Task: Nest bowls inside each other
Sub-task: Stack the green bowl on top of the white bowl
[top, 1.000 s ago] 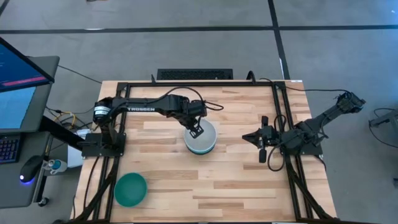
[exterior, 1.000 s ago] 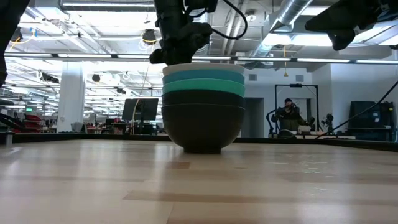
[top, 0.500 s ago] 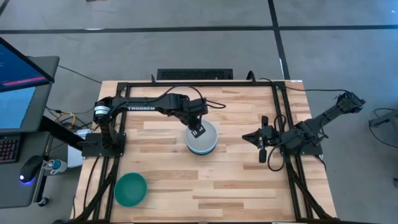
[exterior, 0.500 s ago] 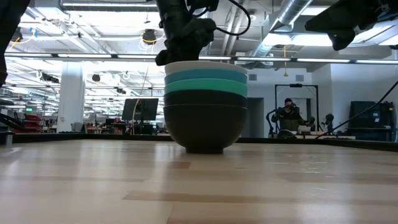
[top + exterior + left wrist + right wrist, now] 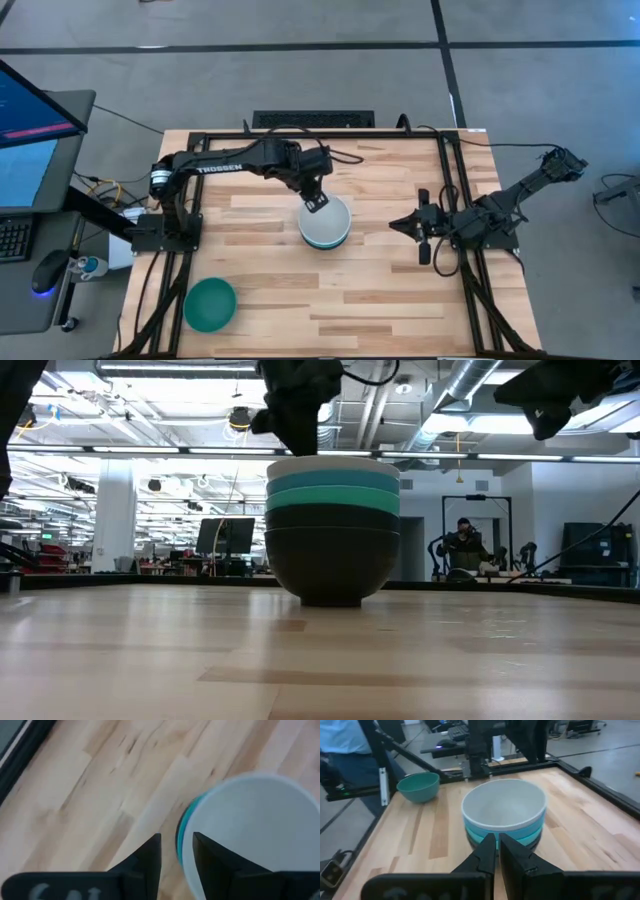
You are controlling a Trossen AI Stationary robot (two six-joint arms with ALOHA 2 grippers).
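A stack of several nested bowls (image 5: 328, 225) stands mid-table on the base of its black bottom bowl (image 5: 330, 565), with cyan bowls above and a white bowl (image 5: 250, 830) on top. A lone teal-green bowl (image 5: 210, 305) sits upright near the table's front left corner. My left gripper (image 5: 316, 203) hovers open just over the stack's far-left rim; one finger is above the bowl's inside and one is outside it (image 5: 176, 851). My right gripper (image 5: 400, 222) waits shut at the table's right, pointing at the stack (image 5: 496, 851).
Black frame rails (image 5: 450, 190) run along the table's sides and back. A monitor and desk (image 5: 30, 150) stand off the left edge. A person (image 5: 340, 755) is beyond the table's left side. Bare wood lies between the stack and the teal-green bowl (image 5: 419, 786).
My left gripper has opened and let go of the white bowl's rim, then risen a little and drawn back toward the far edge. The white bowl stays seated on top of the stack.
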